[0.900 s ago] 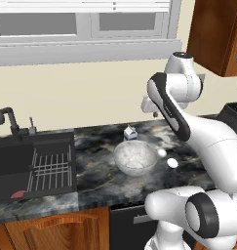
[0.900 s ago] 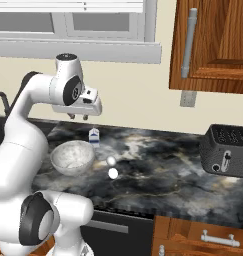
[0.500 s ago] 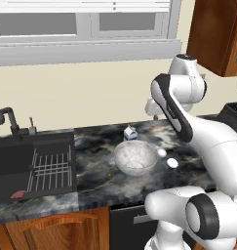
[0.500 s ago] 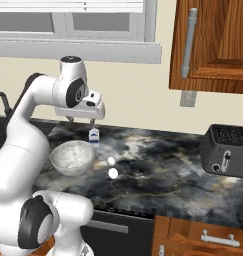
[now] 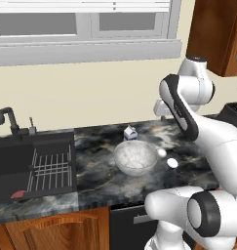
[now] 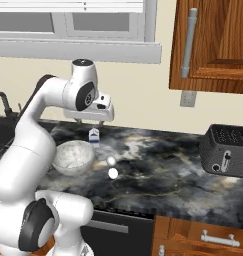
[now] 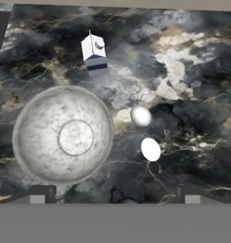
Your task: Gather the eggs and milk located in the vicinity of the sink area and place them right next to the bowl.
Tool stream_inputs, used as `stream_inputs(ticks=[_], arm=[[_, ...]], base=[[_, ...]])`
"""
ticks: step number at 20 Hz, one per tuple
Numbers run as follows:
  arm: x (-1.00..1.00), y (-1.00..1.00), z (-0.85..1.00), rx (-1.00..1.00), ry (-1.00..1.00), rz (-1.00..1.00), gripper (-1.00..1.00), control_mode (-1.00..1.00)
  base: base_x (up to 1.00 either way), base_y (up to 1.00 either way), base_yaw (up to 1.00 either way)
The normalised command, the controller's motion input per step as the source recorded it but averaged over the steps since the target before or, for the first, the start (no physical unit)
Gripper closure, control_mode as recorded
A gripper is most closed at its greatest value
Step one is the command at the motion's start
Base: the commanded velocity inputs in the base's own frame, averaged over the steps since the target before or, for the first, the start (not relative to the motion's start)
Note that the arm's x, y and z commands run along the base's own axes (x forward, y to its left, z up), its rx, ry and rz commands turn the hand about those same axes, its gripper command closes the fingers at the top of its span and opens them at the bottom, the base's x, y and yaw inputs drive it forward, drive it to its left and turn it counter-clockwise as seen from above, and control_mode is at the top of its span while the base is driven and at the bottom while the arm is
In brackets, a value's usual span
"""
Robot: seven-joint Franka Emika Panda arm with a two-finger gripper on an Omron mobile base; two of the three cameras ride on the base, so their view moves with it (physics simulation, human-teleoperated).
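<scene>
Left base view. The bowl is seen upright on the dark marbled counter, right of the sink. The milk carton stands upright just behind the bowl, near its rim; contact between the two cannot be judged. Two eggs are recorded on the counter to the right of the bowl: the nearer-to-bowl egg lies just beside the rim, and the second egg lies just beyond it, toward the front edge. The two eggs are close together but apart. A wire rack is seen inside the sink and a black faucet at its back left. The arm is raised above the counter, right of the bowl.

Right base view. The gripper is seen hanging above the counter, nearer the front than the milk carton, well clear of it. Its fingers are spread and nothing is held between them. The bowl sits left of the carton; both eggs lie just right of the bowl. A black toaster stands at the far right, well apart from the rest.

Hand view. The counter is viewed from above. The bowl is at lower left, the carton above it, and the eggs to its right. The two finger tips are set wide apart at the bottom, with nothing between them.
</scene>
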Motion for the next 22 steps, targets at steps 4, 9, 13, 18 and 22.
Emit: stream_inputs(ticks=[4,9,13,18,22], arm=[[0.50,0.75,-0.34,0.00,-0.11,-0.01,-1.00,-1.00],[0.61,0.72,-0.42,0.00,-0.01,-0.01,-1.00,-1.00],[0.49,0.08,-0.27,0.00,0.00,-0.02,-1.00,-1.00],[0.25,-0.07,-0.06,0.00,0.01,-0.01,-1.00,-1.00],[0.23,-0.07,-0.02,0.00,0.07,0.00,-1.00,-1.00]], base=[[0.00,0.00,0.00],[0.00,0.00,0.00],[0.00,0.00,0.00],[0.00,0.00,0.00],[0.00,0.00,0.00]])
